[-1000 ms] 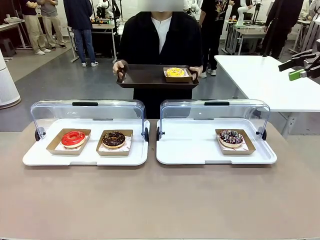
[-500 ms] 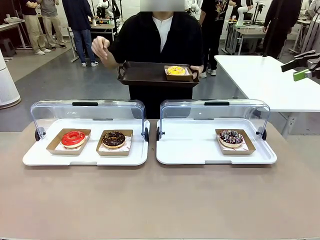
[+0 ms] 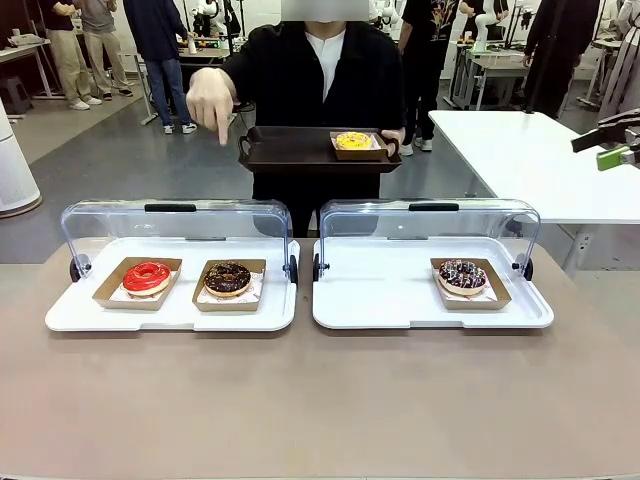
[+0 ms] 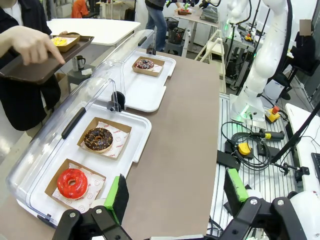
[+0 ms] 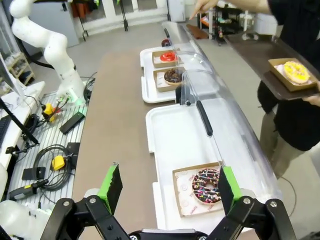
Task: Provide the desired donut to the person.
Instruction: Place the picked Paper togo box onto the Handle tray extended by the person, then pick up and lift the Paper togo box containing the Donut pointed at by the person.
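While agape, left pincer (image 4: 176, 192), right pincer (image 5: 168, 189) well off tray edges (image 3: 430, 325).

The right tool (image 3: 602, 148) is cut off by the front view's right edge. The person (image 3: 290, 90) is hidden lower down behind the table. In the left wrist view, the brown tray (image 4: 67, 54) runs off the left edge. The pointing hand (image 3: 210, 98) aims at the chocolate donut, not the red donut (image 3: 147, 276).

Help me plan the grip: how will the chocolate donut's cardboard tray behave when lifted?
The chocolate donut lies in a shallow cardboard tray, so it may slide if the tray is tilted. The thin walls probably flex under a pinch. Together they are likely light.
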Tool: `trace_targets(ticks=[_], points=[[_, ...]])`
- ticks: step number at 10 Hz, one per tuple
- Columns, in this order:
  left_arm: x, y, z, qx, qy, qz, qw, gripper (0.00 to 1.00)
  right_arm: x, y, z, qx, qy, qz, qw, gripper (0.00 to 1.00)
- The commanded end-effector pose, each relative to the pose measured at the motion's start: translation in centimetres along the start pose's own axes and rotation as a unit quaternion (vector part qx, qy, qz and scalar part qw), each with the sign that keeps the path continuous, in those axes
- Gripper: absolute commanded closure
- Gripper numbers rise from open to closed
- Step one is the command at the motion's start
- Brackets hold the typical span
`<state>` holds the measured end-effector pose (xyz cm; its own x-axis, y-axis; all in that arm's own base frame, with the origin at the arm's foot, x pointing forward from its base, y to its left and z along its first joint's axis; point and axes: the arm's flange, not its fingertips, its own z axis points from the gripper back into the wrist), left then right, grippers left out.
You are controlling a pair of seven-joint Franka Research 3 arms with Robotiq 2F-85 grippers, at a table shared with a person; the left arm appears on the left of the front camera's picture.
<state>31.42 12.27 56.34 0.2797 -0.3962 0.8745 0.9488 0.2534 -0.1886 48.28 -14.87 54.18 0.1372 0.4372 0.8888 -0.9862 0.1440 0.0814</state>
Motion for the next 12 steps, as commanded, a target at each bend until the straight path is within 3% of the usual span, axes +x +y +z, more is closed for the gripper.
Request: trace_targets(ticks=[1,12], points=[[-0.02,-0.03,0.06,-0.002,-0.005,-0.004,1.000,0.00,0.00,0.07,0.33,-0.004,-0.005,0.000,1.000,0.00],[-0.02,-0.03,0.06,-0.002,-0.005,-0.004,1.000,0.00,0.00,0.07,0.33,-0.004,-0.005,0.000,1.000,0.00]])
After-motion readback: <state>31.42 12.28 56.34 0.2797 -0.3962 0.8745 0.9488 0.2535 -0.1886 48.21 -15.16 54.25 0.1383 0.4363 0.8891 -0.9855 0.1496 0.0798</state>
